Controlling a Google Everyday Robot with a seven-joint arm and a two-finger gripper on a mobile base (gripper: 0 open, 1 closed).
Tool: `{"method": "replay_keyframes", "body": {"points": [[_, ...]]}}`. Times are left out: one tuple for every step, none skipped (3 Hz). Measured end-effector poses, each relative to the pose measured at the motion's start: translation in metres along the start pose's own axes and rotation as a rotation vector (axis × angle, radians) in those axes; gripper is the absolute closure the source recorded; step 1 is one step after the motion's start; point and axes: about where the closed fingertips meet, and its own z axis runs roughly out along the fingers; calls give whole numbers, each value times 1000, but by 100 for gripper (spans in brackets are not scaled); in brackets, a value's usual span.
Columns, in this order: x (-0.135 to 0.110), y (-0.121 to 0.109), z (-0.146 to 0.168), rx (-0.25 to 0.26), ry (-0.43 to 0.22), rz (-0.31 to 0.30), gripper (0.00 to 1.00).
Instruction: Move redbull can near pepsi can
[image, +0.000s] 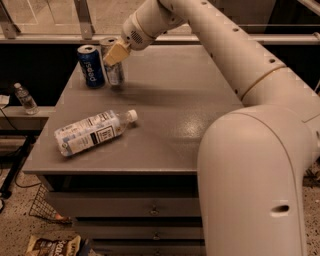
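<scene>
Far left, off the grey drawer-fronted table (165, 130), a small clear bottle (25, 98) stands, its base hard to make out. A clear plastic bottle with a white label (92, 132) lies at the table's 8 o'clock. The dark blue pepsi can (91, 66) stands at 11 o'clock. The tall slim silver redbull can (114, 74) is just beside it, at its 3 o'clock. The gripper (114, 56) pinches this can: a tan finger (116, 51) hides its upper front and the far finger is hidden. The white arm (240, 75) is cut off at the right.
</scene>
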Motion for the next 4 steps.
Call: {"method": "replay_keyframes", "body": {"points": [[3,-1,7,-6,0,7,100],[10,-2,16,-15,0,24,100],[10,-1,19,-21,2,23,81],[10,1,24,-29,4,23,50]]}}
